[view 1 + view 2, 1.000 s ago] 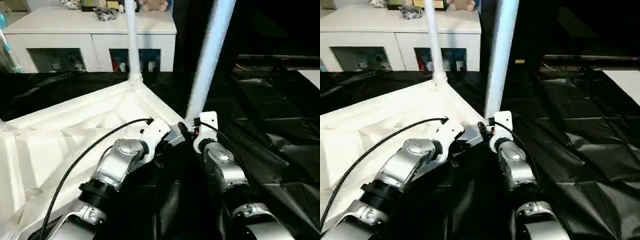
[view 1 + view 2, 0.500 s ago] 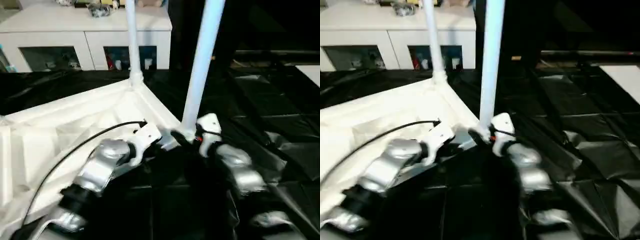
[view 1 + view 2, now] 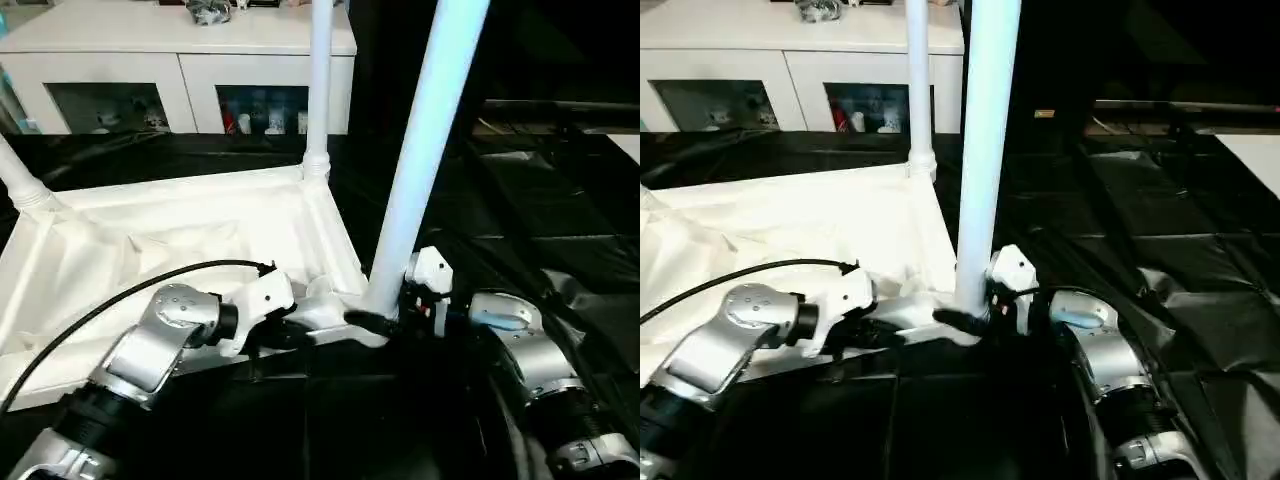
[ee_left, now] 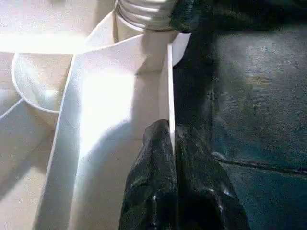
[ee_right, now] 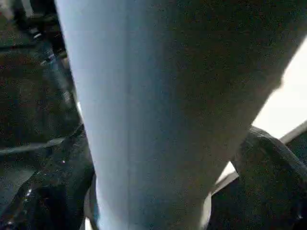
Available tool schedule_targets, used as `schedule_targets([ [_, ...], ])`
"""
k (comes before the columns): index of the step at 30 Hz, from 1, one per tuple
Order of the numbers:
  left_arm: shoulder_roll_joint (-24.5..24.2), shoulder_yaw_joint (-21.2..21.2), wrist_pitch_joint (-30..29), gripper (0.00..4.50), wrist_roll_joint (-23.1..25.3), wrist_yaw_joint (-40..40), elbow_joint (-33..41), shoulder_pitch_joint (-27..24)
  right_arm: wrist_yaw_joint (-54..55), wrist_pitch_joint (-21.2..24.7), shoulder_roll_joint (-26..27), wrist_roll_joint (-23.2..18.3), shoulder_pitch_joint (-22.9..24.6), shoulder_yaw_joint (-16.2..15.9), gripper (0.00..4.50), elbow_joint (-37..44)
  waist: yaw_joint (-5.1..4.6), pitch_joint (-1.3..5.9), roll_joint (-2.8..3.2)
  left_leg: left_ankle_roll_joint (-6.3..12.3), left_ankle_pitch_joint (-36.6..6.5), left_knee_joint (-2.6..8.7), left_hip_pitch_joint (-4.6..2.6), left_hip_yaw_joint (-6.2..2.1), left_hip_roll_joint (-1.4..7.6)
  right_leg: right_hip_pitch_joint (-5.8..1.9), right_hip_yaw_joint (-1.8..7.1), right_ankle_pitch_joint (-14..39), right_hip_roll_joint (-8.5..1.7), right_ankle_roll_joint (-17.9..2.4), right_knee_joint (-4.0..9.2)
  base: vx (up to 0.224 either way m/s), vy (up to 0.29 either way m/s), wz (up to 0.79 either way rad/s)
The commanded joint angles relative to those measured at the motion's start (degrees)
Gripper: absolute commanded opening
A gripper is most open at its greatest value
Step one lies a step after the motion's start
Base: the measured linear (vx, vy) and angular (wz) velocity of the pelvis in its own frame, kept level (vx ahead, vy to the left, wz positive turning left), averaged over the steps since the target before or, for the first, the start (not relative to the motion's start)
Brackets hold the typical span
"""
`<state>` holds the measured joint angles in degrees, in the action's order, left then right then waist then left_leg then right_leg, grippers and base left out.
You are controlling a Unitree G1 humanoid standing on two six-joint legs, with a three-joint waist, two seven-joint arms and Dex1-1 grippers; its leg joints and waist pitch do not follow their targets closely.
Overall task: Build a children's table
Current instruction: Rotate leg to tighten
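The white tabletop [image 3: 190,235] lies upside down on black cloth, ribbed underside up. Three white legs stand in its corner sockets: one at the far corner [image 3: 318,90], one at the far left [image 3: 20,175], and a thick near one [image 3: 425,150] at the near right corner. My right gripper [image 3: 385,318] is shut on this near leg's base, with a black finger [image 5: 53,187] on each side of the tube. My left gripper [image 4: 169,134] is shut on the tabletop's thin rim wall [image 4: 168,81], a short way from that corner socket.
A white cabinet with glass doors [image 3: 180,70] stands at the back with small items on top. Wrinkled black cloth [image 3: 540,220] covers the ground to the right and in front. A black cable [image 3: 110,305] loops over my left forearm.
The tabletop has shifted and turned, and the far left leg came into view. Both grippers stay at the near right corner, the right one still at the leg's base.
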<state>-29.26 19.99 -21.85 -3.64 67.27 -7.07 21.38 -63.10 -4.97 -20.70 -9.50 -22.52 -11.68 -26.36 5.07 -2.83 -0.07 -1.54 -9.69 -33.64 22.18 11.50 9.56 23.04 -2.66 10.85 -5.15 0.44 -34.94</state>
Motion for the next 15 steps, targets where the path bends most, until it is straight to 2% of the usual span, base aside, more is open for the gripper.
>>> schedule_targets([
  [1, -0.31, 1.69, -0.19, 0.00, -1.12, 3.45, 1.53, -0.32, -0.39, 0.96, -1.07, 0.06, -0.37, 0.26, 4.20, 0.43, -0.04, 3.23, -0.25, 1.08, -18.03, 4.59, -1.52, -1.79, 3.73, -1.89, 2.45, 14.75, -3.38, -13.03, 4.41, 0.000, 0.000, 0.00],
  [4, -0.48, 1.45, -0.17, 0.00, -1.18, 3.21, 1.10, -0.06, -1.38, 1.99, -0.72, -0.32, -0.93, 0.67, 3.95, -0.52, 0.04, 3.26, -0.45, 1.54, -16.55, 4.45, -1.40, -1.73, 3.68, -2.01, 2.47, 13.67, -3.40, -13.25, 4.29, 0.000, 0.000, 0.00],
  [15, -0.86, 1.80, -0.46, 0.00, -1.34, 3.31, 1.22, -0.02, -3.39, 3.21, -1.09, -0.68, -0.82, 0.16, 3.05, -0.87, 0.05, 3.38, -0.34, 2.15, -14.86, 4.23, -1.36, -1.69, 3.67, -2.17, 2.34, 11.41, -3.37, -14.11, 4.01, 0.000, 0.000, 0.00],
])
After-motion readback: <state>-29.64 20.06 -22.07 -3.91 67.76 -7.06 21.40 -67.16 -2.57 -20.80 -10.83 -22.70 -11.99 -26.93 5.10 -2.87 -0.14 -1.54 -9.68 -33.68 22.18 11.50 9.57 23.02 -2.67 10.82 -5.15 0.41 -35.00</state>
